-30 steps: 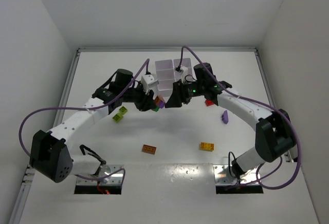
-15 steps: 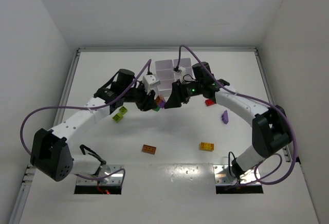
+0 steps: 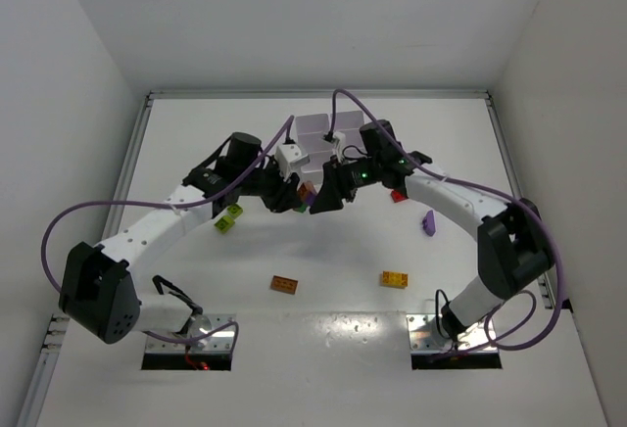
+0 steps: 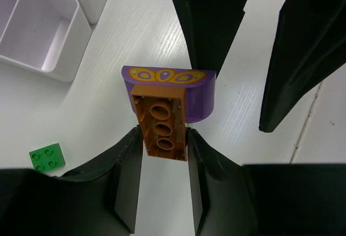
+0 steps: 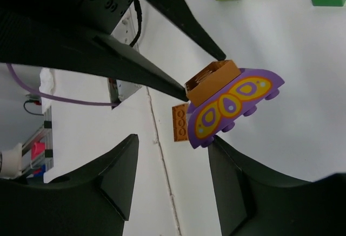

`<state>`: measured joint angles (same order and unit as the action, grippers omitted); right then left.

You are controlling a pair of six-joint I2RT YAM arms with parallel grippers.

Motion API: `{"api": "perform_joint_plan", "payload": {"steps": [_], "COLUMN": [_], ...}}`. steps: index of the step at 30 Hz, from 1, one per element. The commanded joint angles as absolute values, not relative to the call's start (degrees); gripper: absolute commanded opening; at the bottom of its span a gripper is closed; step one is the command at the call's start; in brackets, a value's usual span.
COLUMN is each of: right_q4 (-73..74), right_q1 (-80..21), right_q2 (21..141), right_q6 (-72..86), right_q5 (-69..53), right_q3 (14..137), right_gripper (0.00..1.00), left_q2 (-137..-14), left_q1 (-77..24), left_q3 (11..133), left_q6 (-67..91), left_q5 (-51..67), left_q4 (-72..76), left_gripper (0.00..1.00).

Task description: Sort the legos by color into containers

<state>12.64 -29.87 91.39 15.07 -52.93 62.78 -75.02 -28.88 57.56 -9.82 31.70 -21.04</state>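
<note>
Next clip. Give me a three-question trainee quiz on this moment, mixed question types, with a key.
1. True or false: the left hand grips the orange-brown brick.
2. The purple brick is: A) lying loose and flat, B) attached to the orange-brown brick, C) inside a compartment.
3. In the left wrist view, what colour is the loose brick near the white tray?
Key: 1 true; 2 B; 3 green.

- The tray (image 3: 315, 133) sits at the far middle of the table (image 3: 176, 133).
- Just before it, the left gripper (image 3: 296, 195) and right gripper (image 3: 319, 202) meet tip to tip.
- The held brick (image 4: 162, 125) lies between the left fingers (image 4: 127, 160), with the curved piece (image 4: 201, 98) on its far end.
- Nearer the bases lie the front-left brick (image 3: 285, 284) and the front-right brick (image 3: 395, 278), well apart.
</note>
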Motion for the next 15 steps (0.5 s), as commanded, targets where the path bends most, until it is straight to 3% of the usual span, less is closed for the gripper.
{"api": "perform_joint_plan", "payload": {"steps": [1, 6, 9, 12, 15], "right_q4": [9.8, 8.6, 8.0, 7.5, 7.5], "right_q1": [-30.3, -29.8, -29.3, -29.3, -28.7], "right_q2": [92.8, 93.9, 94.4, 94.4, 94.9], "right_q6": [15.7, 18.7, 20.0, 20.0, 20.0], "right_q5": [-51.6, -49.1, -47.9, -46.9, -44.3], "right_q3": [66.4, 67.0, 67.0, 67.5, 67.5], "right_gripper": [0.54, 0.56, 0.51, 0.39, 0.37], "left_q2": [-75.0, -75.0, -75.0, -75.0, -75.0], "left_q1": [-30.5, -31.0, -31.0, -31.6, -32.1], "left_q3": [60.0, 60.0, 60.0, 60.0, 60.0], "left_q6": [-9.7, -10.2, -10.2, -10.8, -11.3], "left_q5": [32.7, 32.7, 32.7, 32.2, 32.2], "left_q4": [-18.8, -18.8, -18.8, -18.8, -19.3], "left_gripper": [0.00, 0.00, 0.00, 0.00, 0.00]}}
